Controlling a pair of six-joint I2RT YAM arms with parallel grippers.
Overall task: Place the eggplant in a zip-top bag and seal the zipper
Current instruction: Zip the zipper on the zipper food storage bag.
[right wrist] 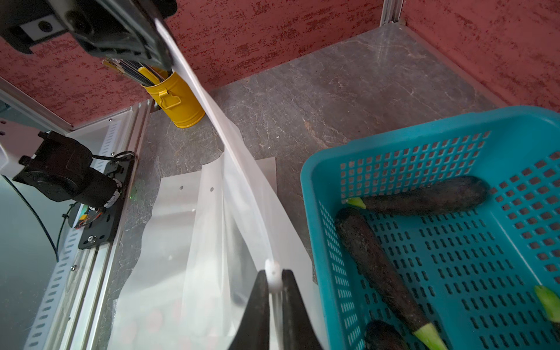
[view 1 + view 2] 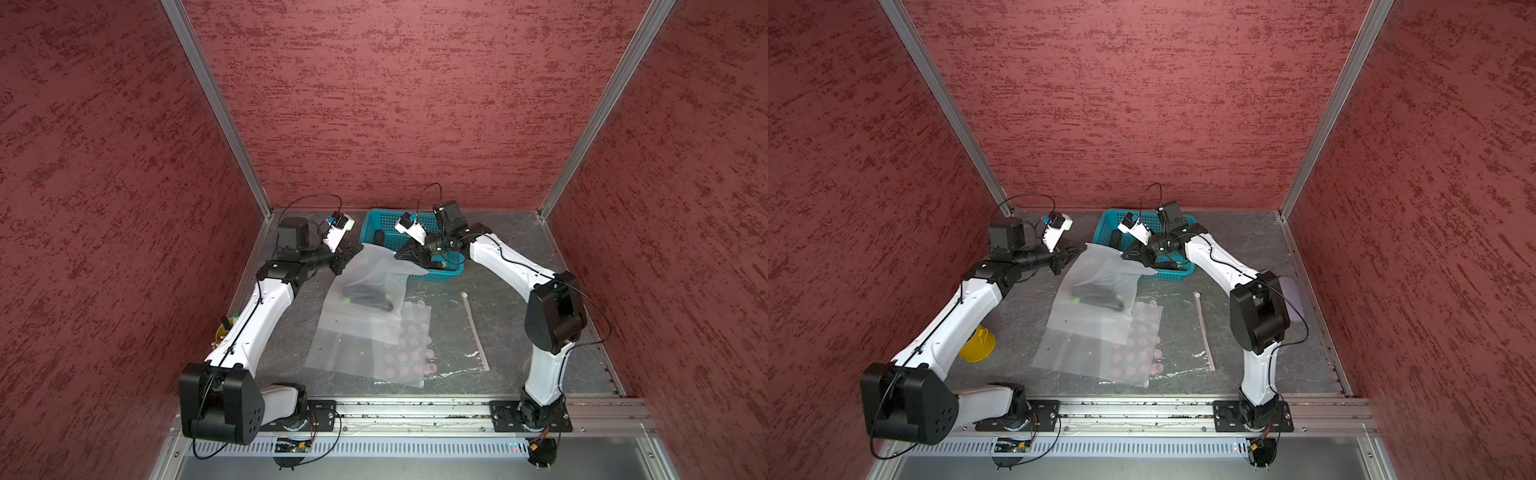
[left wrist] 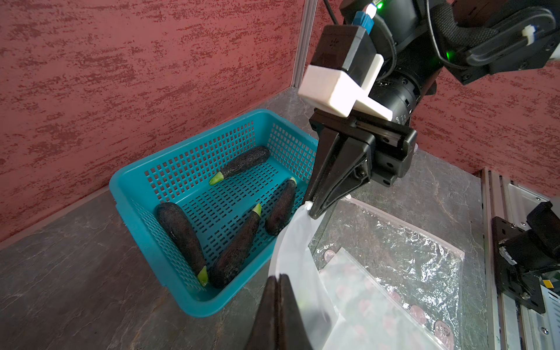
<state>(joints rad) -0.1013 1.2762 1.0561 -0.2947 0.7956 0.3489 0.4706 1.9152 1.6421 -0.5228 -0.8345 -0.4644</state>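
Together, left gripper (image 2: 355, 250) and right gripper (image 1: 275, 280) pinch the frosted zip-top bag (image 2: 361, 328) holding dark oblong eggplant (image 2: 368, 297)

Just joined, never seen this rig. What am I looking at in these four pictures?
Two white robot arms, each ending in a two-finger gripper. Two pictures look down on the whole scene from overhead; the other two come from cameras on the arms' wrists. On the table, among other things: a teal basket with four loose eggplants, a yellow cup of pens, and a frosted zip-top bag with dark eggplant showing through. The left gripper pinches the bag's top edge; the right gripper pinches the white zipper slider further along, holding that edge taut between them.
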